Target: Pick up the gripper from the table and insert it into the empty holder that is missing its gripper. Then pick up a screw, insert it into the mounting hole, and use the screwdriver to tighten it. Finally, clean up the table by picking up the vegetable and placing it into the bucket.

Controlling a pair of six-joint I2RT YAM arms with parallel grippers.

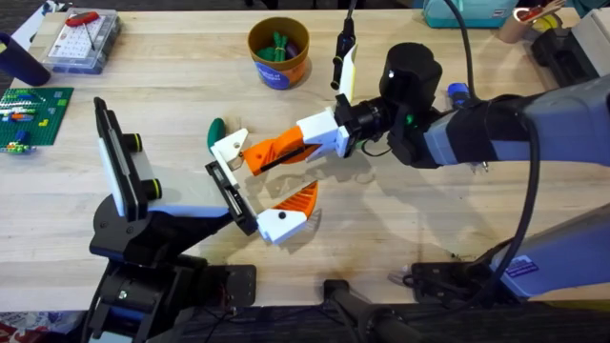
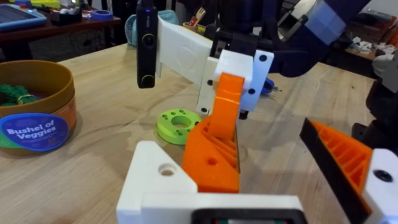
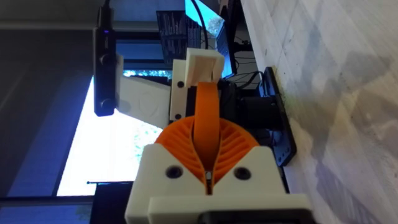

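My right gripper (image 1: 278, 152), with white jaws and orange ribbed pads, is shut on the orange wedge (image 2: 214, 155) of the small gripper (image 1: 229, 146). Its white base (image 2: 158, 183) sits at the far end of the holder (image 1: 229, 195), the black rail on my left arm. The rail's near end carries a finger with a ribbed orange fin (image 1: 291, 214), well apart from the held piece. In the right wrist view the pads (image 3: 180, 146) clamp the wedge (image 3: 205, 109). A dark green vegetable (image 1: 216, 131) lies just behind the white base. The bucket (image 1: 278, 52) stands at the back with greens inside. No screw is in view.
A clear parts box (image 1: 81, 43) with a red-handled tool (image 1: 84, 17) sits at the far left, beside a green baseplate (image 1: 33, 114). A lime-green ring (image 2: 180, 124) lies on the table past the held piece. A tan cup (image 1: 515, 24) stands at the back right.
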